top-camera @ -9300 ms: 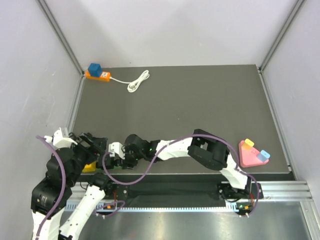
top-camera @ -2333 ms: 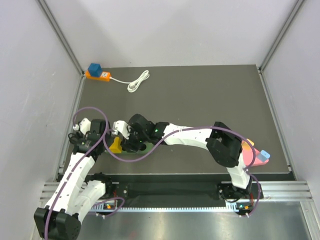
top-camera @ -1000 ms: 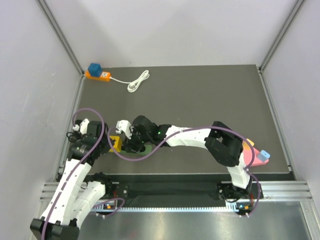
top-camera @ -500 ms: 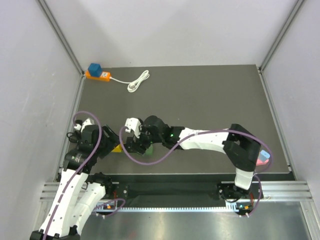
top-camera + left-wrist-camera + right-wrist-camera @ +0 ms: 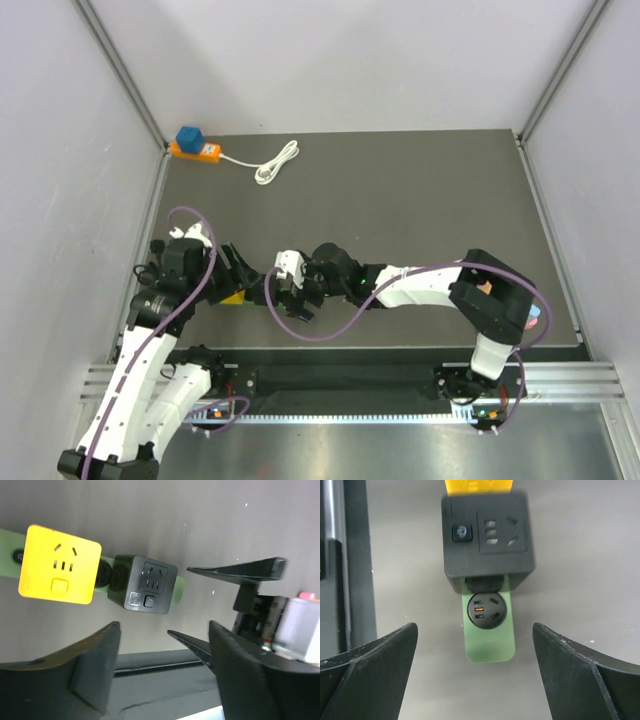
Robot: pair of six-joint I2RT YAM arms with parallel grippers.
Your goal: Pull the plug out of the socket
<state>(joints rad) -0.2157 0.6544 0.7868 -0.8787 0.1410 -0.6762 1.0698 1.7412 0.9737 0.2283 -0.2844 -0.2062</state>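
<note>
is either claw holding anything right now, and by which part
Nothing is held. The left claw and right claw are open, clear of the black plug and yellow plug.

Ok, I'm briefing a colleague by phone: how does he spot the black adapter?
On the dark table, find the green power strip toward the near left corner. Two cube adapters rest on it: the black adapter is yours, not the bright yellow adapter beside it.

left pincer (image 5: 165, 630) — spread wide | yellow plug (image 5: 60, 565), black plug (image 5: 145, 585) — seemingly seated on green socket strip (image 5: 180, 586)
</note>
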